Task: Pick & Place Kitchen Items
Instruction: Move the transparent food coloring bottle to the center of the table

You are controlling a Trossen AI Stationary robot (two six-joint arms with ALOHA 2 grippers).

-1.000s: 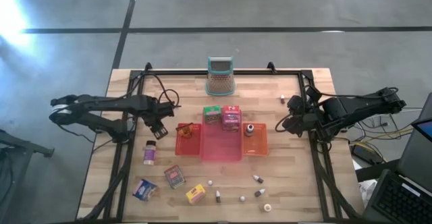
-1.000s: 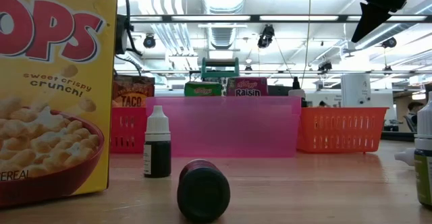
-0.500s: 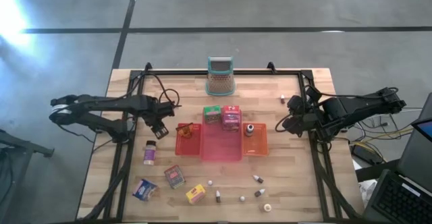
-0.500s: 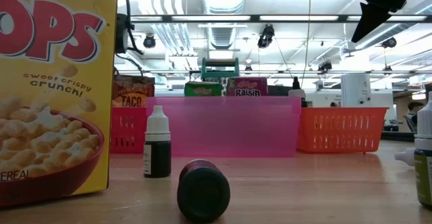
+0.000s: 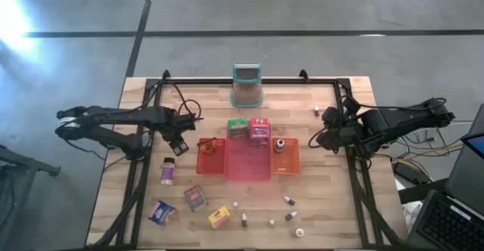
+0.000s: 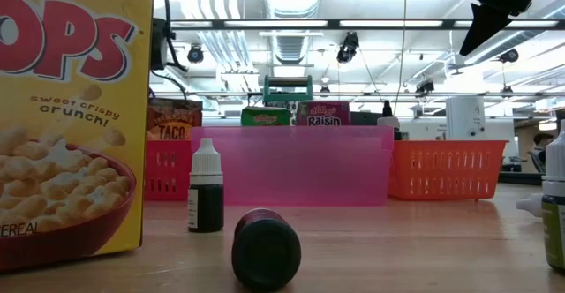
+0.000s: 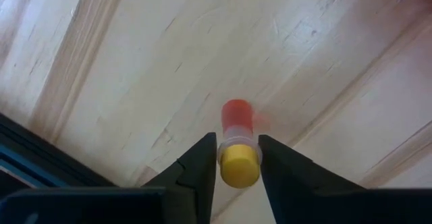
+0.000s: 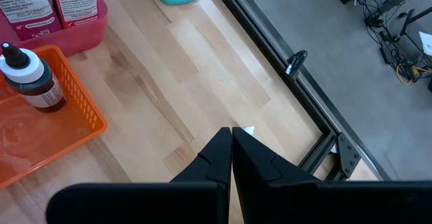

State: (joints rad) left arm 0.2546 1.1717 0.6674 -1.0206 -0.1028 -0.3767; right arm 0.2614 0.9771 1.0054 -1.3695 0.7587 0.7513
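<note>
Left gripper [image 7: 237, 158] clamped on a small bottle [image 7: 237, 143] — right gripper [image 8: 231, 143] clenched and holding nothing.

The left gripper hangs over the counter [image 5: 325, 198] just left of the red tray [image 5: 210, 157], its fingers [image 7: 201, 163] pinching a yellow-capped red bottle. The right gripper hovers at the counter's right edge, beside the orange tray [image 5: 287, 160], which holds a dark bottle [image 5: 279, 144]. A pink tray [image 5: 248, 162] sits between the two trays; a green box [image 5: 237, 128] and a pink box [image 5: 259, 130] stand in the back of it, near the grater. Toward the front lie a purple-labeled bottle [image 5: 167, 171], a blue box [image 5: 162, 212], a red box [image 5: 196, 198], a yellow box [image 5: 219, 217] and several tiny bottles — one at [image 5: 288, 200].
</note>
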